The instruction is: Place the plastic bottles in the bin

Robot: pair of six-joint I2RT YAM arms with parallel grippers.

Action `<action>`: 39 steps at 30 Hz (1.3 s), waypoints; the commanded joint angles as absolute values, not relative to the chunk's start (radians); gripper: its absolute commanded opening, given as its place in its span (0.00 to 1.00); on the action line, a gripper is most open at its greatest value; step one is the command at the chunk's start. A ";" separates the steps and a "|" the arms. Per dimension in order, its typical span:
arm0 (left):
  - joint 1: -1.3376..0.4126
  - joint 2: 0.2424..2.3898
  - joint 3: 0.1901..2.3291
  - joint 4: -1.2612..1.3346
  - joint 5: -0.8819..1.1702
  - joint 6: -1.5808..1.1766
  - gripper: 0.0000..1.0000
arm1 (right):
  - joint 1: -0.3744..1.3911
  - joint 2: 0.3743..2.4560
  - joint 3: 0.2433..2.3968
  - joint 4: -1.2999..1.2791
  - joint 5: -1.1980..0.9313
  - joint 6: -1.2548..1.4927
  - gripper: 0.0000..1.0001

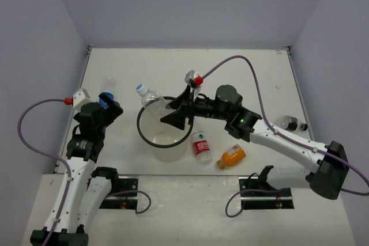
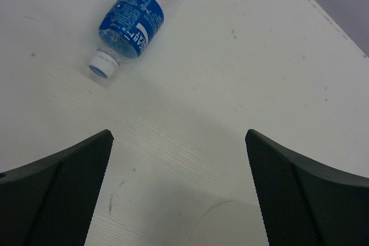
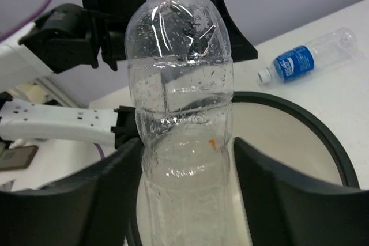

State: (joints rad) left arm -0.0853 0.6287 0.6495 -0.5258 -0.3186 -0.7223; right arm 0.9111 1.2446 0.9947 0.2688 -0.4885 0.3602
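Bin [image 1: 141, 133] mid-tabletop [image 1: 230, 67]; your right tool [image 3: 185, 168] is opening around the clear bottle [image 3: 179, 102], over the bin's far-left rim, cap pointing away from the arm bases. Your left tool [image 2: 179, 137] hangs with fingers spread wide and nothing between them; the blue-label bottle [image 2: 135, 18] lies just ahead of it. Red-white label bottle [image 1: 201, 145] lies just beside the bin, orange bottle [image 1: 232, 156] near that, black-label bottle [image 1: 291, 123] well apart, toward the right edge
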 commanded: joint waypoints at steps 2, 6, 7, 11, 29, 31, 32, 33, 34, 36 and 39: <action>-0.079 0.640 0.664 -0.533 -0.330 -0.735 1.00 | 0.919 1.198 1.037 0.306 -0.422 0.373 0.87; -0.080 0.636 0.660 -0.515 -0.304 -0.732 1.00 | 0.919 1.201 1.058 0.271 -0.423 0.372 0.98; -0.080 0.640 0.659 -0.514 -0.305 -0.729 1.00 | 0.919 1.204 1.067 0.254 -0.408 0.371 0.99; -0.080 0.661 0.664 -0.521 -0.311 -0.716 1.00 | 0.919 1.202 1.095 0.209 -0.367 0.366 0.99; -0.079 0.975 0.696 -0.174 -0.457 -0.462 1.00 | 0.738 0.923 1.058 -0.207 -0.059 0.507 0.99; -0.078 1.032 0.722 -0.125 -0.421 -0.373 1.00 | 0.618 0.874 1.001 -0.225 -0.079 0.525 0.99; -0.078 1.072 0.744 -0.121 -0.419 -0.334 1.00 | 0.587 0.854 0.971 -0.228 -0.080 0.529 0.99; -0.078 1.113 0.767 -0.119 -0.421 -0.295 1.00 | 0.559 0.834 0.941 -0.230 -0.079 0.532 0.99; -0.078 1.140 0.792 -0.109 -0.451 -0.265 1.00 | 0.539 0.818 0.901 -0.237 -0.067 0.529 0.99; -0.069 1.197 0.827 -0.105 -0.465 -0.196 1.00 | 0.535 0.787 0.856 -0.253 -0.064 0.522 0.99; -0.009 1.289 0.874 -0.115 -0.405 -0.155 1.00 | 0.531 0.755 0.821 -0.288 -0.047 0.522 0.99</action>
State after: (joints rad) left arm -0.0740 1.2075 0.7907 -0.1893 -0.4191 -0.3059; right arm 0.5353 0.7712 0.8675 -0.2127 -0.0683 0.5026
